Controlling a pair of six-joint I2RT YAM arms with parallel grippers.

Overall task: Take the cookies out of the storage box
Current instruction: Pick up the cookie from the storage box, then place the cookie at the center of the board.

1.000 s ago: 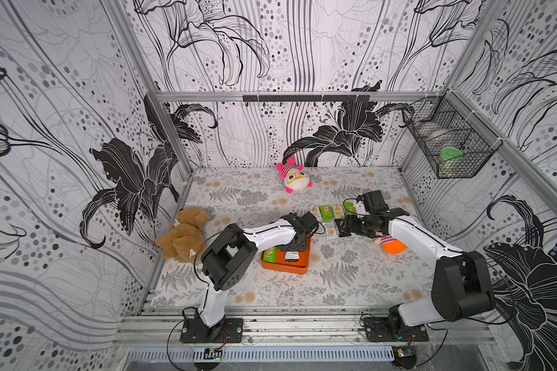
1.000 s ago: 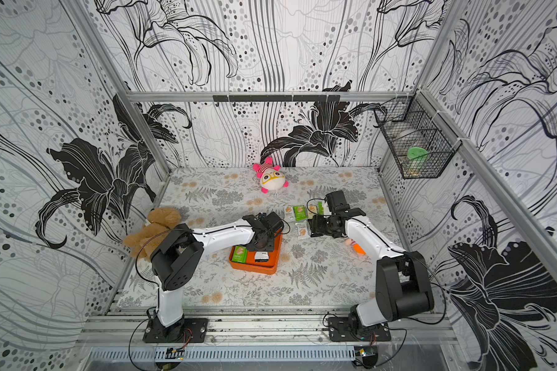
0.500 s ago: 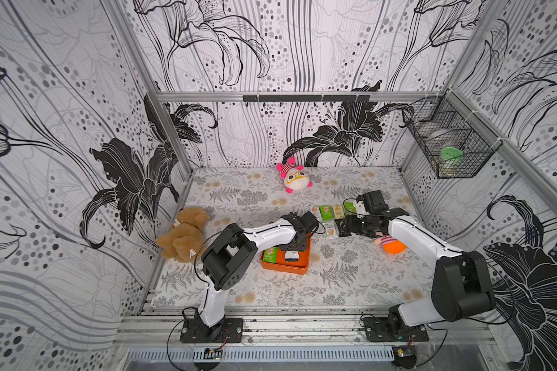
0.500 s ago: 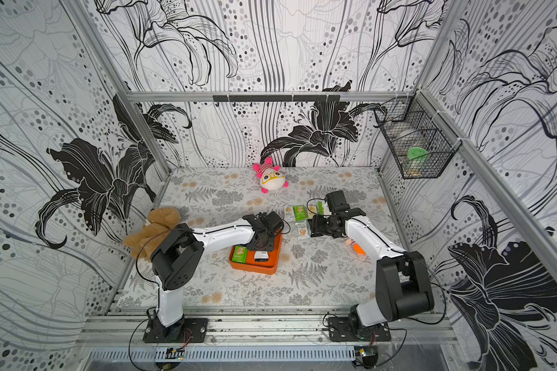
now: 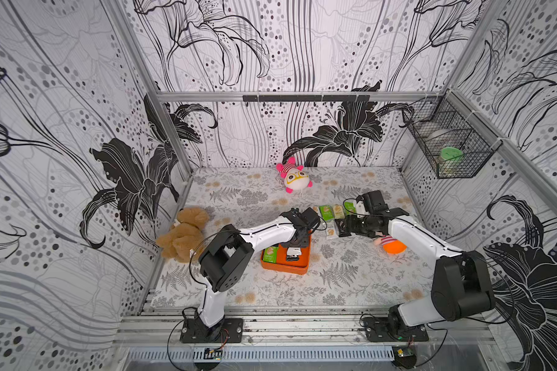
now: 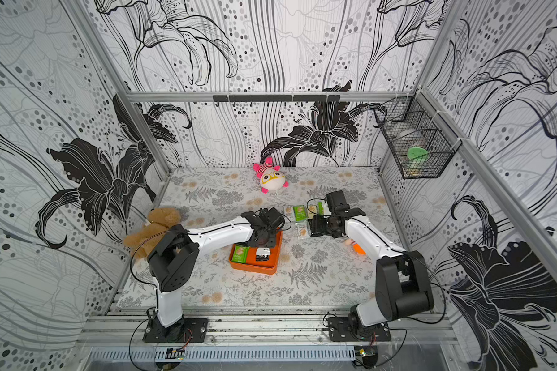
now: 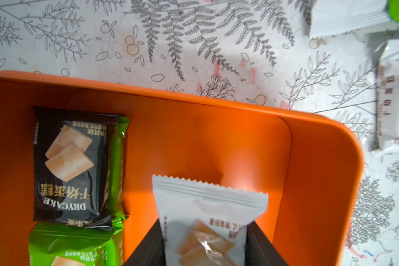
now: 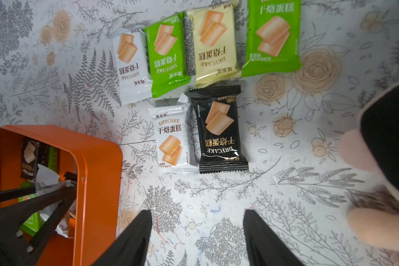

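The orange storage box sits mid-table. My left gripper reaches down inside it, shut on a white cookie packet that stands tilted between its fingers. A black packet lies over a green one in the box, with another green packet beside them. On the table past the box lie several cookies: white, green, pale yellow, green, white and black. My right gripper hovers open beside them, holding nothing.
A pink-and-white plush sits by the back wall, and a brown teddy lies at the left edge. An orange plush lies under my right forearm. A black wire basket hangs on the right wall.
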